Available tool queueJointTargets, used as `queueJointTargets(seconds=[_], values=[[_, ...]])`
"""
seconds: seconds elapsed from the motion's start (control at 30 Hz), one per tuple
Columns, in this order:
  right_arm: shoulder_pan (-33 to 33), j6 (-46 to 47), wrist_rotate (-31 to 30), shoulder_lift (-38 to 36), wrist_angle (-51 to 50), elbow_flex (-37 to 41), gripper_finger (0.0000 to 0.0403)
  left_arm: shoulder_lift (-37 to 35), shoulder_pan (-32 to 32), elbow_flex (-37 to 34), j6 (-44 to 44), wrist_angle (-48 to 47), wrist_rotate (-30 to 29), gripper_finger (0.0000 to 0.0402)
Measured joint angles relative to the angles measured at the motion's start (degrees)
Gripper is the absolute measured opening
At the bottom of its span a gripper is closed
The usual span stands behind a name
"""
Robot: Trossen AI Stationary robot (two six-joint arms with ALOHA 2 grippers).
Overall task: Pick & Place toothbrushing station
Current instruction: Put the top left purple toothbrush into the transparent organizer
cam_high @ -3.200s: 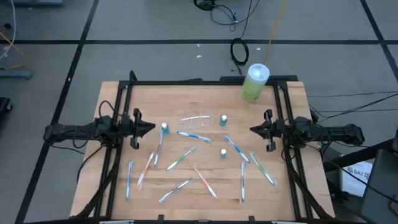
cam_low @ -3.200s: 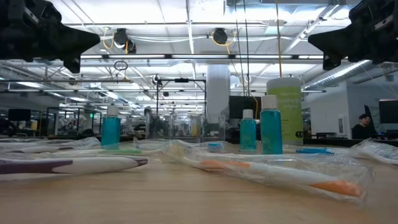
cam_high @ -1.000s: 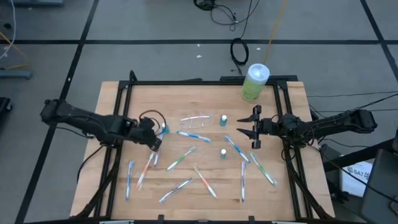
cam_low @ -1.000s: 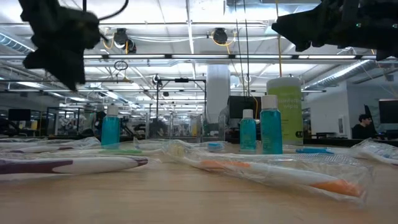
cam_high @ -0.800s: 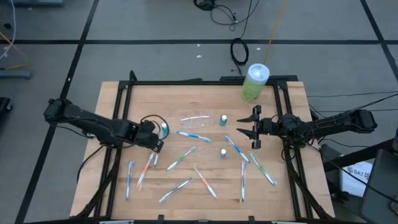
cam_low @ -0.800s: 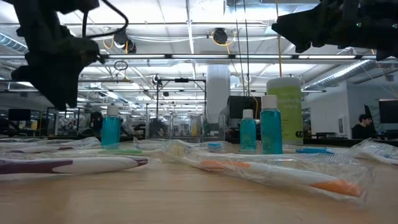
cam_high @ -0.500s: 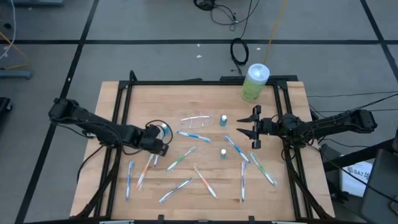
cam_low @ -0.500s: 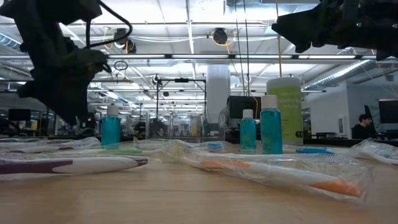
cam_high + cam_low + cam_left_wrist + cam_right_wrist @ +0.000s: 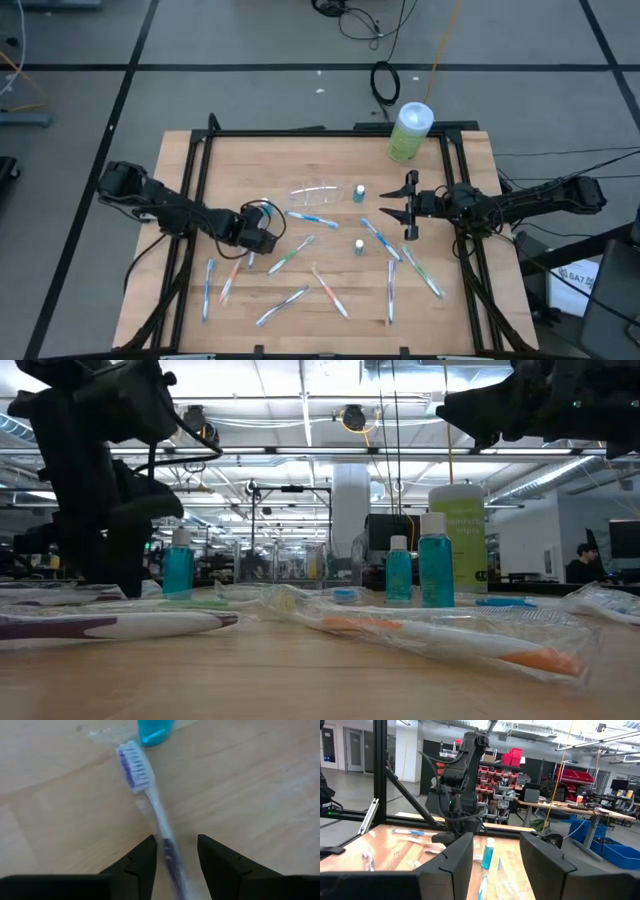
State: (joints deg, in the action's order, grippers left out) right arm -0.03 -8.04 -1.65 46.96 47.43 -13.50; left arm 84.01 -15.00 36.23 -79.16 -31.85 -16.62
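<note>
Three teal bottles stand behind wrapped toothbrushes on the table.

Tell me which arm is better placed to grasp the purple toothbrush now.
The left. Its gripper is low over the table, open fingers either side of the purple toothbrush. The right gripper hovers higher, farther away.

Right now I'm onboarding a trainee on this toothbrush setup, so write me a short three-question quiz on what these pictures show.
1. True or false: the left tool is open, with a purple-bristled toothbrush between its fingers.
2. Where does the right tool wait? A) in the air over the table's right side, B) clamped on the pale-green canister.
3. Fill in: in the low view, the teal bottles stand ____.

Key: 1 true; 2 A; 3 upright.
</note>
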Motion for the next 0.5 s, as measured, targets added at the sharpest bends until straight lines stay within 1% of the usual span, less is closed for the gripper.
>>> queueJointTargets(seconds=[0.07, 0.13, 0.23, 0.4, 0.43, 0.5], values=[[0.0, 0.0, 0.0, 0.0, 0.1, 0.0, 0.0155, 0.9, -0.1, 0.2, -0.4, 0.0, 0.1, 0.0145], [0.0, -0.1, 0.0, 0.0, 0.4, 0.0, 0.0155, 1.5, 0.0, 0.2, -0.5, -0.2, 0.5, 0.0135], [0.0, -0.1, 0.0, 0.0, 0.5, 0.0, 0.0155, 1.7, 0.0, 0.1, -0.7, -0.6, 0.3, 0.01], [0.0, -0.1, 0.0, 0.0, 0.4, 0.0, 0.0155, 1.7, 0.0, 0.1, -1.0, -0.8, -0.4, 0.0022], [0.0, -0.1, 0.0, 0.0, 0.4, 0.0, 0.0155, 1.7, 0.0, 0.1, -1.2, -0.8, -0.4, 0.0014], [0.0, -0.1, 0.0, 0.0, 0.4, 0.0, 0.0155, 1.7, 0.0, 0.1, -2.1, -1.0, -0.7, 0.0014]])
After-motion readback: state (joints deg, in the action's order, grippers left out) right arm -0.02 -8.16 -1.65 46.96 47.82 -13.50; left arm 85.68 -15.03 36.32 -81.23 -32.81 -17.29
